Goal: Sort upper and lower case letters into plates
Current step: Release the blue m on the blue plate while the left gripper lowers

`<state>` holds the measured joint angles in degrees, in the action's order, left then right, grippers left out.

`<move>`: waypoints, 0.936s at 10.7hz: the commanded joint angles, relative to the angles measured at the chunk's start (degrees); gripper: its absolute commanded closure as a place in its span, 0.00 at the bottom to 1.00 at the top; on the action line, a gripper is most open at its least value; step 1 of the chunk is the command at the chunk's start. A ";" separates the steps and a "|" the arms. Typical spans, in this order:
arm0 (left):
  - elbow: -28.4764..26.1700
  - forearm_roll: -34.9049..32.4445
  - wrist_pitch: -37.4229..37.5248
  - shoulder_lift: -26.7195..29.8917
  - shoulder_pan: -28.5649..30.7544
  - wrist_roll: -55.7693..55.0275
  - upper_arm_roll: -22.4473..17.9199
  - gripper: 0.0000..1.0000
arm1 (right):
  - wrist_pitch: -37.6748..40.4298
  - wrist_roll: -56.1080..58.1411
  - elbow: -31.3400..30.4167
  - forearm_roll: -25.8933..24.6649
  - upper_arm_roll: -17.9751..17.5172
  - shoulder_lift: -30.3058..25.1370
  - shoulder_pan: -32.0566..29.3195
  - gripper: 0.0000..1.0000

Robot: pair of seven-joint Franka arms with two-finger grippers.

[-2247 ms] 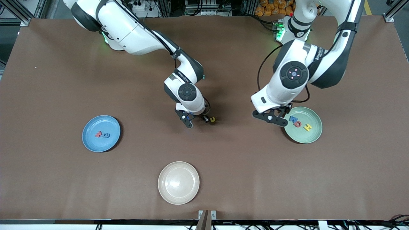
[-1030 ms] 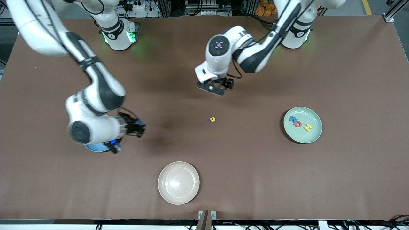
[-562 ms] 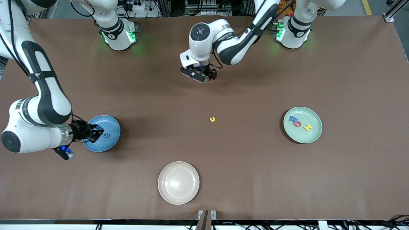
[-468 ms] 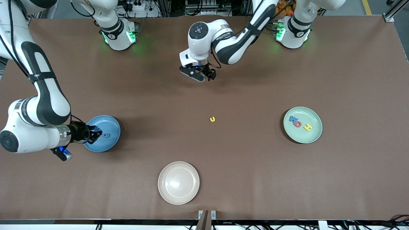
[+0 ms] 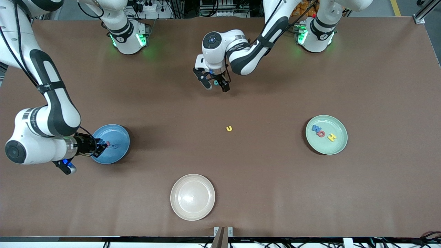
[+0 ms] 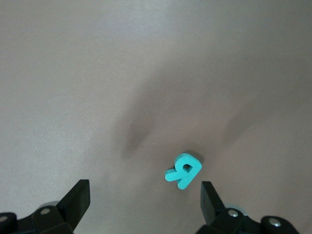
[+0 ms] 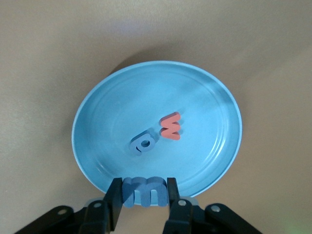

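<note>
The blue plate (image 5: 119, 136) lies toward the right arm's end and holds a red w (image 7: 171, 126) and a small blue letter (image 7: 144, 143). My right gripper (image 5: 101, 144) is over this plate's (image 7: 97, 102) rim, shut on a blue m (image 7: 146, 191). The mint green plate (image 5: 336, 146) holds a blue W (image 5: 315, 128), a red O (image 5: 321, 133) and a yellow H (image 5: 331, 137). My left gripper (image 5: 216, 86) is open, low over a teal R (image 6: 184, 170) that lies on the table between its fingers, closer to one finger (image 6: 209, 202). A yellow u (image 5: 229, 128) lies mid-table.
A cream-beige round plate (image 5: 192, 197) sits nearest the front camera, mid-table. The brown table mat (image 5: 275, 189) covers the whole surface. The arm bases stand along the edge farthest from the front camera.
My right gripper carried the blue m from mid-table to the blue plate's rim. My left gripper left the mint plate, moved over the teal R, turned and came down around it.
</note>
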<state>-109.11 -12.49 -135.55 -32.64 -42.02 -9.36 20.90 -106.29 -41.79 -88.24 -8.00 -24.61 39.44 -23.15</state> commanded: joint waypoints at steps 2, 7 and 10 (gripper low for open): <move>-0.40 -1.30 -2.25 -0.67 -1.04 8.73 0.37 0.00 | -1.37 -3.11 -1.41 -0.97 0.44 -0.86 1.78 0.00; -1.89 -2.09 -6.20 -1.99 -2.10 18.14 0.37 0.00 | -1.55 -8.83 0.44 -0.35 0.00 -0.95 8.54 0.00; -2.77 -2.36 -7.88 -2.60 -2.28 20.35 0.37 0.00 | -3.39 -14.08 3.68 -0.53 0.09 -0.33 15.75 0.00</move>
<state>-111.10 -12.92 -141.91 -35.09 -44.34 10.24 21.17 -109.78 -52.29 -86.22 -7.96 -24.85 39.22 -9.85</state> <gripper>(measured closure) 0.000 0.000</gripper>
